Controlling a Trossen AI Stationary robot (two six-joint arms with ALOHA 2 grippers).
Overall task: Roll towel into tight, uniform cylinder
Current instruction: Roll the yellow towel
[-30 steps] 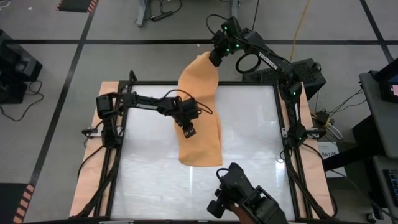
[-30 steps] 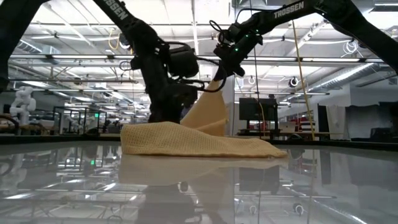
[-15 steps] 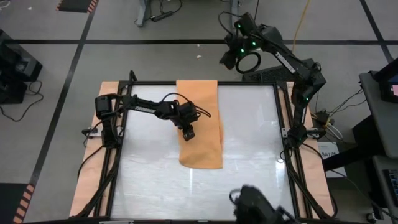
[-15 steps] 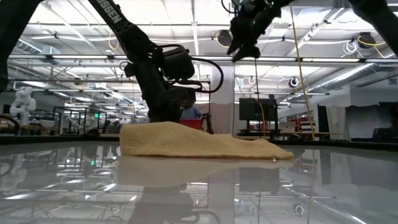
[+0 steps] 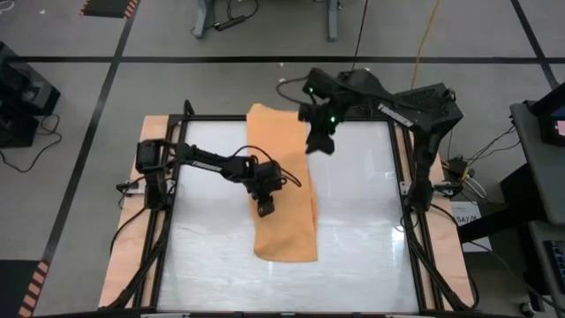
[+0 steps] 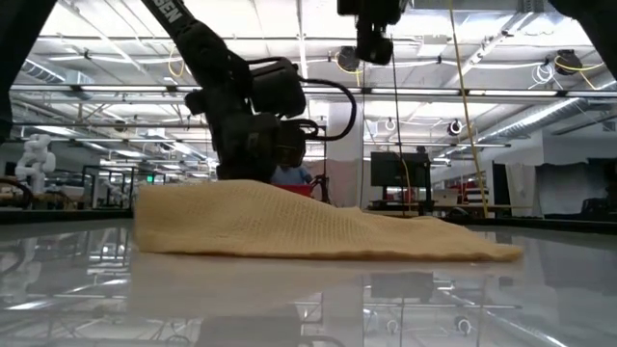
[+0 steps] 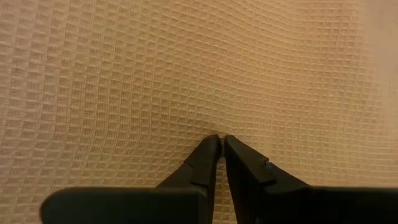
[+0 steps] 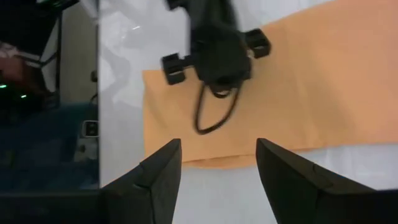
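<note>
Towel: you see the towel (image 5: 282,181) spread in a long strip on the table's middle, far end over the rim.
Left gripper: your left gripper (image 5: 265,208) presses down on it, fingers together.
Right gripper: your right gripper (image 8: 216,163) hangs above, fingers apart, empty.
Surface: the table (image 5: 353,256) is glossy white, mirroring the ceiling lights.
Room: grey floor, dark tape lines.

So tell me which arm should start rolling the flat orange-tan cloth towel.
Probably the right. The right gripper hangs open above the orange-tan cloth towel near its far end, free to grab. The left gripper is shut, tips on the towel's middle.
</note>
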